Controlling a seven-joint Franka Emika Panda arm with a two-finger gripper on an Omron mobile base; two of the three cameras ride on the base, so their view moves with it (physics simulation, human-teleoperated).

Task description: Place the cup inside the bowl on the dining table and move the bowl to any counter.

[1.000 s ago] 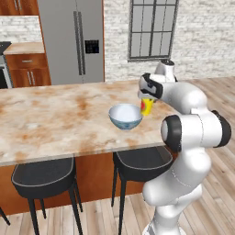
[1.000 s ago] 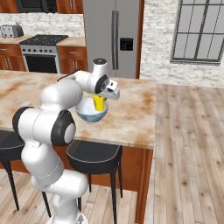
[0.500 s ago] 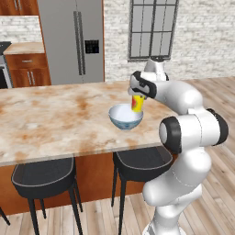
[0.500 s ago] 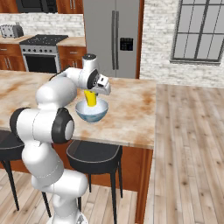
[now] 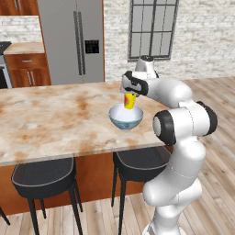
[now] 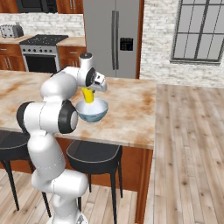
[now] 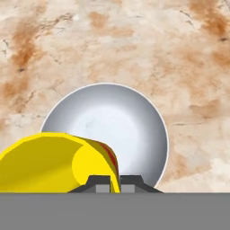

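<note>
The pale blue-grey bowl (image 5: 125, 118) (image 6: 92, 110) (image 7: 108, 130) sits on the dining table (image 5: 46, 119) (image 6: 131, 109) near its right end. My gripper (image 5: 129, 95) (image 6: 89, 89) (image 7: 108, 183) hangs just above the bowl's opening, shut on the yellow cup (image 5: 130, 101) (image 6: 89, 95) (image 7: 54, 161). The cup's lower end dips to about the bowl's rim. In the hand view the cup lies across the lower left, its red patch facing the bowl's white inside. The fingertips (image 7: 99, 182) sit close together at the cup's edge.
Black round stools (image 5: 43, 176) (image 6: 94, 153) stand under the table's near edge. A steel fridge (image 5: 73, 41) (image 6: 113, 37) and a stove (image 6: 41, 52) stand behind. Wooden floor (image 6: 188, 144) opens to the right of the table's end.
My arm has carried the cup leftward, from beside the bowl's right rim to directly over its opening, and slightly higher in view. The bowl has not moved.
</note>
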